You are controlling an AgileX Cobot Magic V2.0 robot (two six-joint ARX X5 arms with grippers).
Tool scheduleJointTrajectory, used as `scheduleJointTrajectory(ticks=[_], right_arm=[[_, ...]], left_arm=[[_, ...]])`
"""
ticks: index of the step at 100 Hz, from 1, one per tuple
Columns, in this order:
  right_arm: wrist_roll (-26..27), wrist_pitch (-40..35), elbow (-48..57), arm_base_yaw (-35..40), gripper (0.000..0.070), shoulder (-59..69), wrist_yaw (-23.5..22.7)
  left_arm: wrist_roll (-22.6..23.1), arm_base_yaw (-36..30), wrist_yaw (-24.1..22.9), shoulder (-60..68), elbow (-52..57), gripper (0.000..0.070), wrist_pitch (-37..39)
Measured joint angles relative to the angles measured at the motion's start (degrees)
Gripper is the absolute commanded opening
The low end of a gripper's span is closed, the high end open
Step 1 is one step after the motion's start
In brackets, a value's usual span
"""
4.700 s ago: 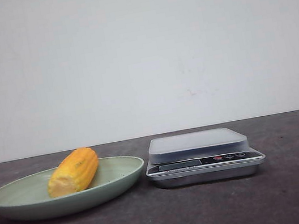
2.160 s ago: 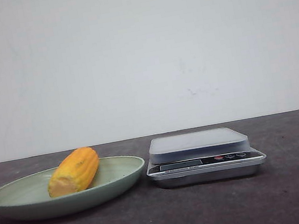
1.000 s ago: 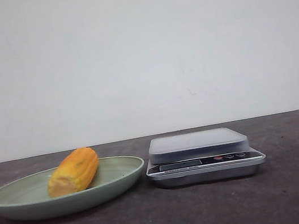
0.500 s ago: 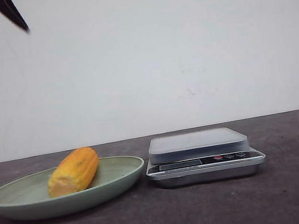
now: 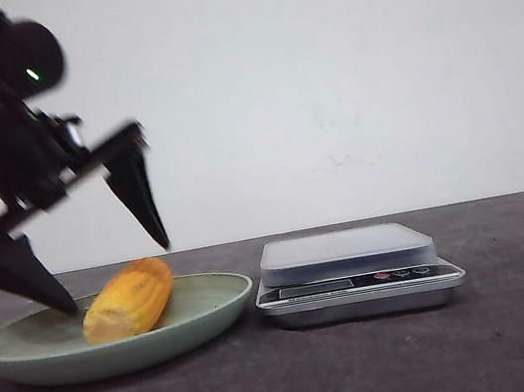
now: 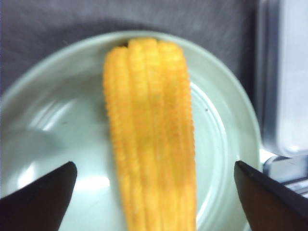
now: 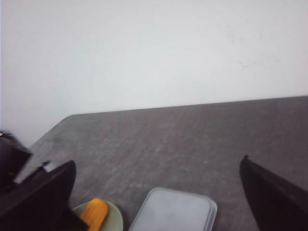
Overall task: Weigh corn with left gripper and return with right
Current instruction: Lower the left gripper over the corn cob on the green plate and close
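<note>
Front view: left gripper (image 5: pixel 115 279) spread wide over the corn (image 5: pixel 128 299), not touching; corn lies in the green plate (image 5: pixel 26 348), beside the scale (image 5: pixel 355 273). Left wrist view shows kernel rows (image 6: pixel 149 139) between the tips. Right gripper (image 7: pixel 159 202) fingers apart, high above. Scale lettering unreadable. Dark table (image 5: pixel 371 369), white wall.

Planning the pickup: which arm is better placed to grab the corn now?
Left. Its tool hangs open just above the corn on the plate, fingers either side. The right tool is high, away from it.
</note>
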Motion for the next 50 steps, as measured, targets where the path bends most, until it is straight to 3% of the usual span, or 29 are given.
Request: scheduleJointTrajectory(ticks=[5,9,13,19,20,23,37,50], right_arm=[[0.2,-0.6,0.0,0.6,0.07,0.0,0.0],[0.2,-1.1,0.0,0.9,0.07,0.0,0.0],[0.2,-1.8,0.0,1.2,0.07,0.0,0.0],[0.3,-2.8,0.0,1.8,0.07,0.0,0.0],[0.3,-3.0,0.0,1.9,0.07,0.0,-0.1],[0.4,-3.7,0.0,2.2,0.07,0.0,-0.3],[0.6,-7.0,0.0,3.7,0.07,0.0,-0.3],[0.6,-7.7,0.0,4.1,0.07,0.0,-0.4]], left_arm=[[0.0,-0.7,-0.1,1.9,0.8,0.06,0.0],[0.0,-1.3,-0.3,3.4,1.5,0.052,0.0],[0.0,-1.7,-1.0,4.2,2.5,0.0371,-0.2],[0.1,-2.2,-1.2,5.2,3.5,0.0029,0.3],[0.1,-2.3,-1.2,5.5,3.6,0.0,0.4],[0.1,-2.4,-0.9,6.0,3.6,0.0022,0.5],[0.2,-2.4,1.4,6.4,3.8,0.0003,0.2],[1.0,-2.4,2.6,6.4,5.8,0.0003,-4.4]])
